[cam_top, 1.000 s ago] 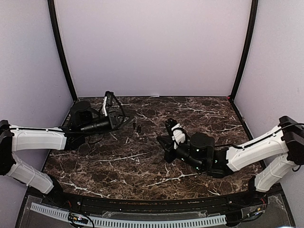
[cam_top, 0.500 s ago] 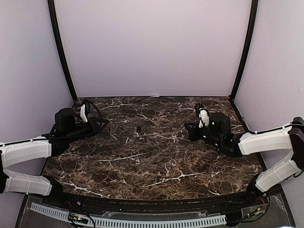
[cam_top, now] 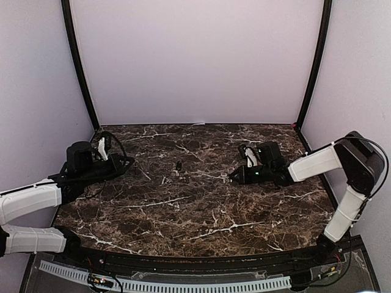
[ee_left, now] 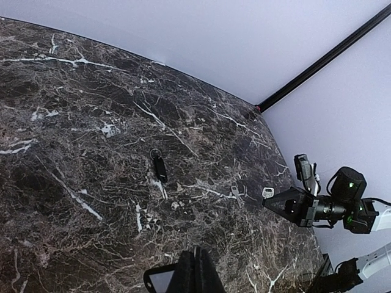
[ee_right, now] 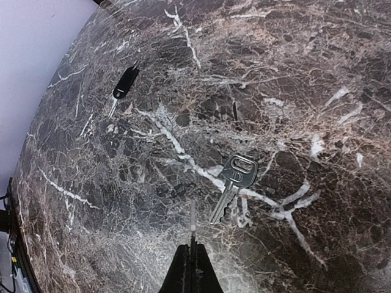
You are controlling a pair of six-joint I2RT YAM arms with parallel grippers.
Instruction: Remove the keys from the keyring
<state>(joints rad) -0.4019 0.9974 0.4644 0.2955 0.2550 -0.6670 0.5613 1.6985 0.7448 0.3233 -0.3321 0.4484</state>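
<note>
A dark key [ee_left: 160,169] lies on the marble table [cam_top: 183,213] with the small keyring [ee_left: 155,153] at its far end. It also shows in the top view [cam_top: 179,165] and the right wrist view [ee_right: 124,83]. A loose silver key [ee_right: 235,181] lies flat on the table just ahead of my right gripper and shows in the left wrist view [ee_left: 234,191]. My right gripper [ee_right: 193,251] is shut on another silver key [ee_left: 267,193], seen edge-on [ee_right: 193,221], low over the table. My left gripper [ee_left: 195,268] is shut, with a small dark-rimmed thing in it, far left of the keyring.
Pale walls with black corner posts [cam_top: 79,67] enclose the table on three sides. The left arm [cam_top: 36,198] lies along the left edge and the right arm [cam_top: 317,162] reaches in from the right.
Both grippers have pulled apart from the middle. The left one drew back to the left edge. The right one swung out right, then came back left and low with its key.
</note>
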